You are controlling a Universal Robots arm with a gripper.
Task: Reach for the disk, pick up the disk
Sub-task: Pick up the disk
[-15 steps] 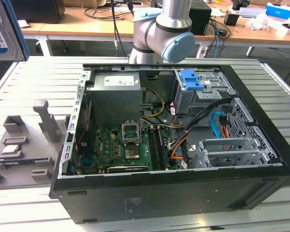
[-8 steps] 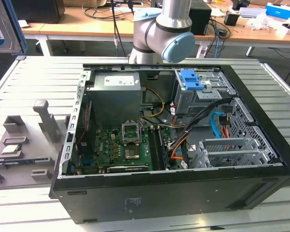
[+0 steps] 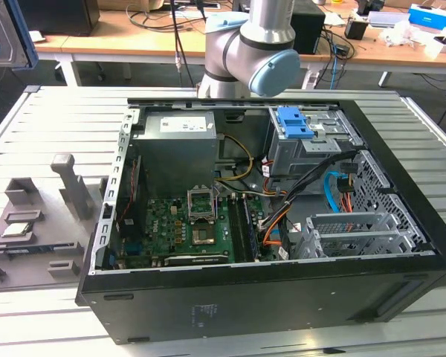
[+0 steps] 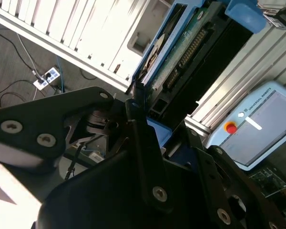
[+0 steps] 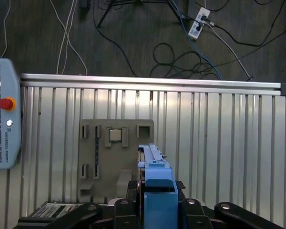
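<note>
Where the exterior view's left edge cuts it off, the disk (image 3: 4,33) hangs high above the counter (image 3: 59,126), with its silver face and a blue rail showing. In the first wrist view my end effector (image 5: 155,191) is closed narrowly on the disk (image 5: 155,162), with a black jaw on each side of the blue rail. The second wrist view shows the disk's (image 4: 181,52) circuit-board side.

Step in hand, by my judgement: the reach is done and the pick-up made, with the disk clear of every surface. Any further move calls for a firm hold, since the disk is clamped edge-on near one end.

Below it, on the exterior view's left, lies a grey fixture tray (image 3: 30,223) holding a small square chip (image 3: 18,229). Further right stands the open computer case (image 3: 267,223), with a blue latch piece (image 3: 293,123) on its drive cage and my arm's elbow (image 3: 260,52) behind. I judge that nothing stands in the disk's way. The teach pendant (image 5: 0,114) sits at the counter's edge, well apart.
</note>
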